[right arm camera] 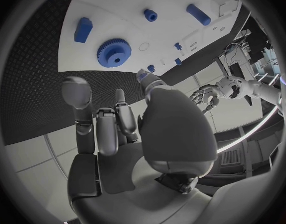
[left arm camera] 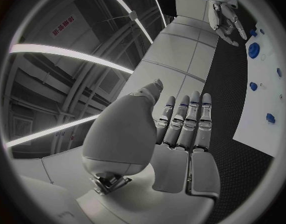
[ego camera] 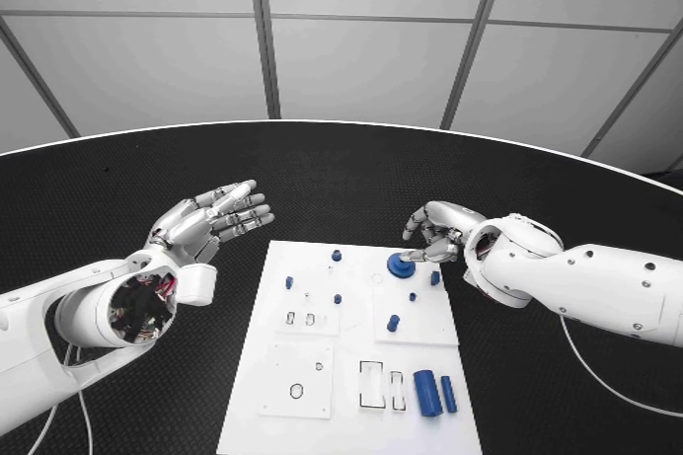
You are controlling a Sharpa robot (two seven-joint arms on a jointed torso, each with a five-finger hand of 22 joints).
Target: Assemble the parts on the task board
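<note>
- Hovering beside the blue toothed plastic gear (ego camera: 402, 266), the right hand (ego camera: 434, 233) sits at the upper right edge of the white rectangular task board (ego camera: 321, 416); its fingers are curled loosely and apart, and the right wrist view shows the gear (right arm camera: 113, 52) clear of them, so the hand holds nothing.
- The gear lies flat on the board, at about 7 o'clock from the right hand and near it.
- The left hand (ego camera: 213, 221) hangs above the black textured table (ego camera: 341, 169), off the board's upper left corner, fingers extended side by side and palm empty.
- Seen from the head view, several small blue pegs (ego camera: 338, 256) stand or lie scattered over the board's upper half.
- Two blue cylindrical rods (ego camera: 427, 393) lie side by side at the board's 5 o'clock corner, beside empty rectangular slots (ego camera: 371, 385).
- Judgement: assembly appears to be at an early or middle stage. The rods, and probably the gear, remain to be seated; whether the pegs are already home cannot be determined.
</note>
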